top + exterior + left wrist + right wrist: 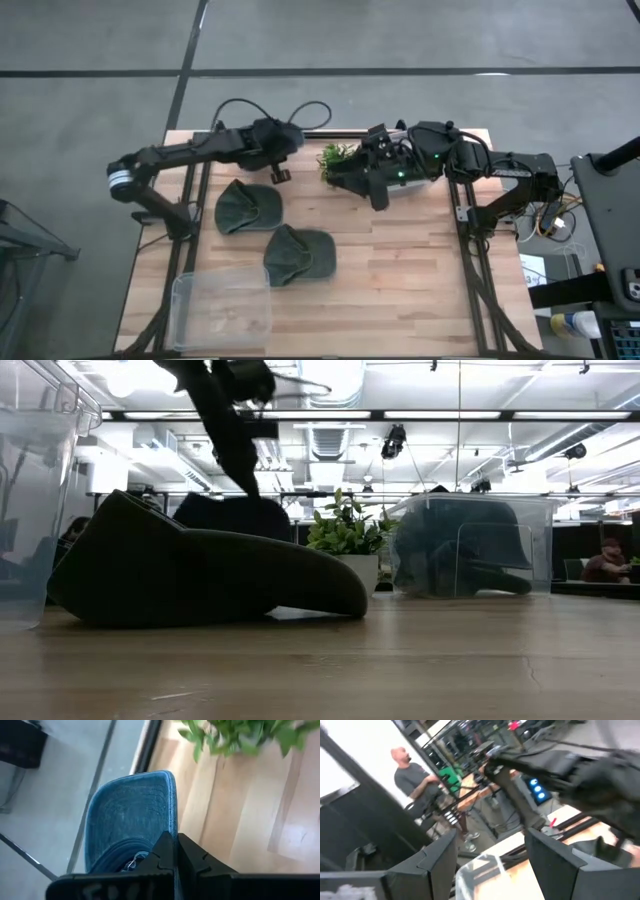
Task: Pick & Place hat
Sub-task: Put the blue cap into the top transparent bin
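My left gripper (175, 851) has its fingers pinched together on a blue hat (134, 817), gripping it at the edge nearest the wrist so the ribbed brim sticks out ahead of the fingers. In the high view that gripper (283, 140) sits at the far edge of the table (400, 270), just left of the potted plant (337, 158), which I am using as my marker. My right gripper (490, 852) is partly open with nothing between its fingers; from above it (372, 165) hangs just right of the plant, low over a clear bin (470, 547) holding a dark hat (465, 565). Two more dark hats lie on the table nearer me than the plant: one (247, 207) to its left, another (297, 254) closer still, which fills part of the low view (200, 575) and blocks my sight of whatever is behind it. An empty clear bin (222, 308) stands at the near left corner, well apart from the plant. The right wrist view shows a person (417, 782) standing beyond the table. I can read no labels or writing anywhere.
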Tool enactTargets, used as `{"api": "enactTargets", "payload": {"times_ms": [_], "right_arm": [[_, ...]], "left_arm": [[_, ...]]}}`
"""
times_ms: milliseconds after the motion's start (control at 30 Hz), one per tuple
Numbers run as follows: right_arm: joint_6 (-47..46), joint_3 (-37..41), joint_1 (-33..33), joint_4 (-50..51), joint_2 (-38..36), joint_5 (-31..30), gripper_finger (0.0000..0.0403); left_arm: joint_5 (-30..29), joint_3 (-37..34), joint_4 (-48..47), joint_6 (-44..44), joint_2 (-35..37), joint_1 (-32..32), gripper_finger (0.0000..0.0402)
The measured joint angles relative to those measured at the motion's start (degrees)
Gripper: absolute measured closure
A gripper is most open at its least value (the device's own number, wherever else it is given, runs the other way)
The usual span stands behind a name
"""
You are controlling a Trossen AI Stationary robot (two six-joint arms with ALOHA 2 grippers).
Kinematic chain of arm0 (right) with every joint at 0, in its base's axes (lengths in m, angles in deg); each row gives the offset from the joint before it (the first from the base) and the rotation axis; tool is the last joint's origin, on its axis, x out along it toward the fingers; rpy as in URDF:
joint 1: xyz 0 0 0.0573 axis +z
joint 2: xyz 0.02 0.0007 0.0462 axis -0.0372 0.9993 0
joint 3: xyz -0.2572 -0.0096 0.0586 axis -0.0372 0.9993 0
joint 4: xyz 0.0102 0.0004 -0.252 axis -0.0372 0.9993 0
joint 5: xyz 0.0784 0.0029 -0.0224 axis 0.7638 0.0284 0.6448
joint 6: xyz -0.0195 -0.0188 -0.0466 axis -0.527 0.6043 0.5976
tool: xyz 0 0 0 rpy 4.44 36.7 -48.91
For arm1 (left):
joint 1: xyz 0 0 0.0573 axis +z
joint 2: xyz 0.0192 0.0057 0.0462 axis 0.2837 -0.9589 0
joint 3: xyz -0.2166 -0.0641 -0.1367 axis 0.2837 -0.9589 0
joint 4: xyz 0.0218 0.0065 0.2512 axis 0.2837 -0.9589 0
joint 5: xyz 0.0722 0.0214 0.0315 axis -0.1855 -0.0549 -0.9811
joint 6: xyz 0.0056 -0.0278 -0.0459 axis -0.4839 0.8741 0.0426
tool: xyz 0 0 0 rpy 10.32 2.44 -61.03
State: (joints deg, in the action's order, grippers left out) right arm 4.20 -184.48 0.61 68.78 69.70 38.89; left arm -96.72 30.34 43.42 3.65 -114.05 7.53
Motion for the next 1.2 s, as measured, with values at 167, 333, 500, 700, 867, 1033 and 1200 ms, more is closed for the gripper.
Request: {"api": "enactTargets", "payload": {"times_ms": [167,333,500,700,867,1033,1200], "right_arm": [[-2.8,0.0,-0.7,0.0,-1.3,-3.8,0.0179],[-3.8,0.0,-1.0,0.0,-2.3,-11.5,0.0179],[-4.2,0.0,-3.4,5.0,-1.4,-16.8,0.0179],[-17.7,0.5,-9.7,9.4,3.1,-11.6,0.0179],[-24.2,0.5,-13.8,8.7,7.9,-0.9,0.0179],[-24.4,0.5,-17.9,8.4,12.4,4.9,0.0179],[-25.2,0.5,-21.7,5.8,15.3,6.6,0.0179]], "left_arm": [[-0.1,0.0,-0.5,1.9,5.2,-0.4,0.0401],[0.0,0.1,-0.3,3.0,9.8,-1.0,0.0401],[0.0,0.4,0.7,2.4,13.4,-3.3,0.0401],[-4.1,0.4,-0.2,-2.5,15.7,-6.3,0.0401],[-4.4,0.4,0.5,-2.6,16.9,-8.4,0.0401],[-4.6,0.4,0.7,-2.6,17.5,-10.0,0.0401],[-4.7,0.4,0.8,-2.9,17.5,-11.2,0.0401]]}}
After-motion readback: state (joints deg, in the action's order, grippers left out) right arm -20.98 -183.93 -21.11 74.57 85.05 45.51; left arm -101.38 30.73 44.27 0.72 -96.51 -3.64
